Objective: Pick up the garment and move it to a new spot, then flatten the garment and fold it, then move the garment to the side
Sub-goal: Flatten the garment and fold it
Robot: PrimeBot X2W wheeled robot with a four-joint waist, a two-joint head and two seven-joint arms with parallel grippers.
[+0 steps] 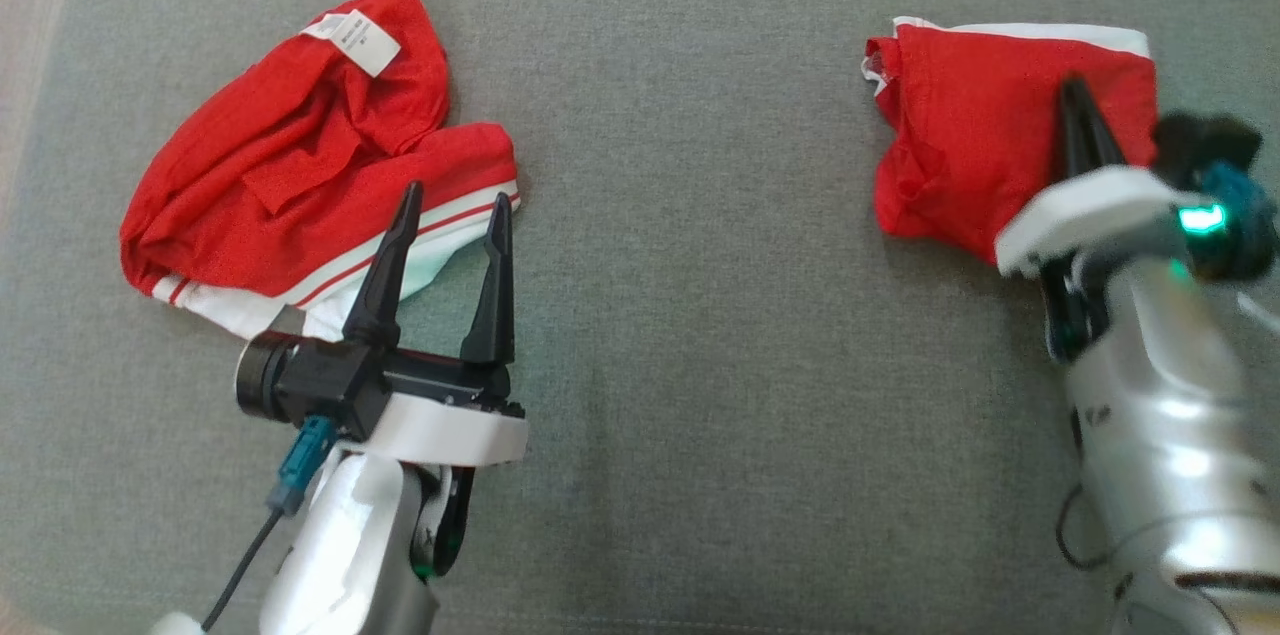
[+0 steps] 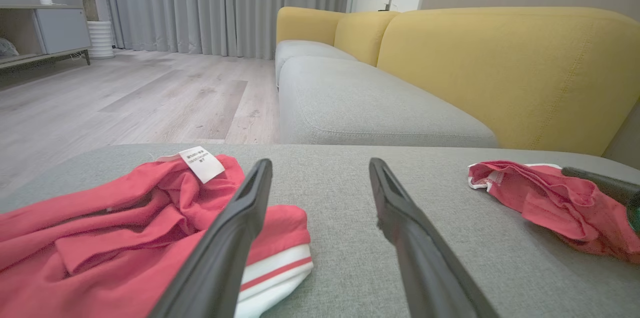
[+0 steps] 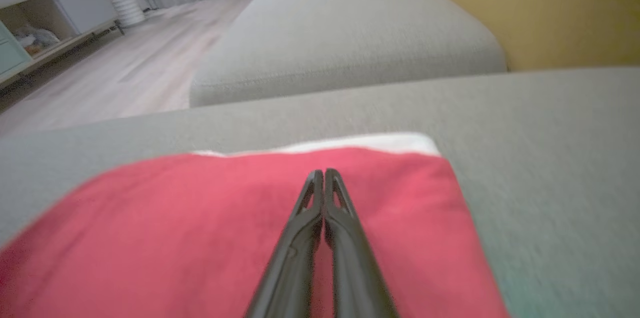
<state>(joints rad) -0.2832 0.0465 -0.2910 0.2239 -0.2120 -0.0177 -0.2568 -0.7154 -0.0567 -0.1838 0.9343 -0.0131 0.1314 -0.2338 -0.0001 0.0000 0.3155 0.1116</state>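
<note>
A broad grey upholstered seat [image 1: 700, 265] carries two red garments, set well apart. Near the seat's left edge a crumpled red garment [image 1: 300, 165] with white, red-striped trim is heaped, a white label [image 1: 355, 40] turned up on its far side. The left hand [image 1: 456, 195] is held just at this garment's near side, its two dark fingers spread wide apart with nothing between them; one finger is seen over the striped trim, the other over bare upholstery. Toward the right side of the seat a folded red garment [image 1: 960, 135] lies flat, a white band along its far edge. Over its middle the right hand [image 1: 1075, 85] is placed with its fingers pressed together; whether any cloth is pinched between them cannot be told. Beyond the far edge of the seat a second grey cushion [image 2: 360, 102] with yellow backrests [image 2: 500, 67] is seen. Pale wooden flooring [image 2: 125, 97] runs out to the left, ending at long grey curtains [image 2: 200, 2]. A low cabinet [image 2: 55, 27] and a white ribbed cylinder [image 2: 100, 37] stand by those curtains.
</note>
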